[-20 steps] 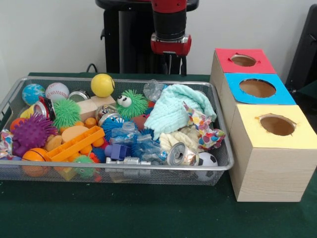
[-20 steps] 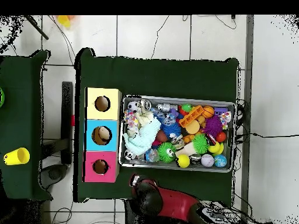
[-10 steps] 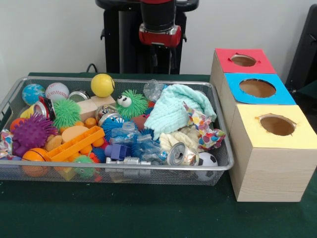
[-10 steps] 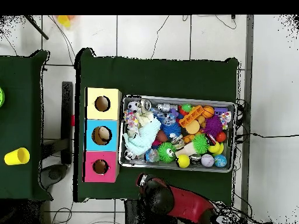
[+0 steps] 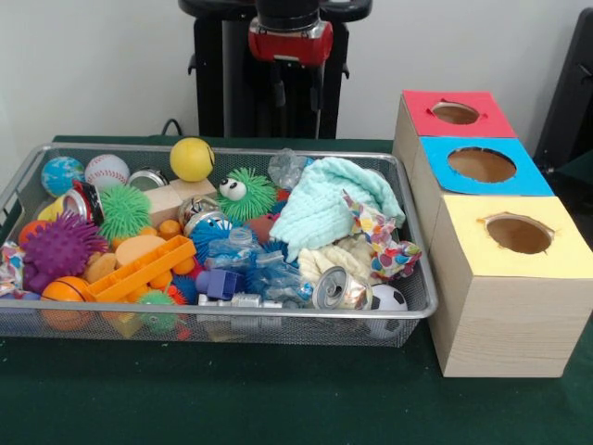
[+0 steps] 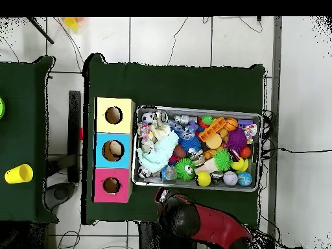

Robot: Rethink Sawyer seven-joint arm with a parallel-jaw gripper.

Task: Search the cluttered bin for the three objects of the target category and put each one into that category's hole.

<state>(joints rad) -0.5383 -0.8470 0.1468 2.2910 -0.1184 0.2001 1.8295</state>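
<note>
I am judging the end effector (image 5: 296, 88) seemingly empty, spread unclear; mint terry cloth (image 5: 324, 206) is burying plush toys, risking misgrabs.

- the red and black arm (image 5: 289, 28) hangs straight down at the top of the front view — high up and far back.
- from above, the arm (image 6: 194, 220) lies low in the view, near the robot's base.
</note>
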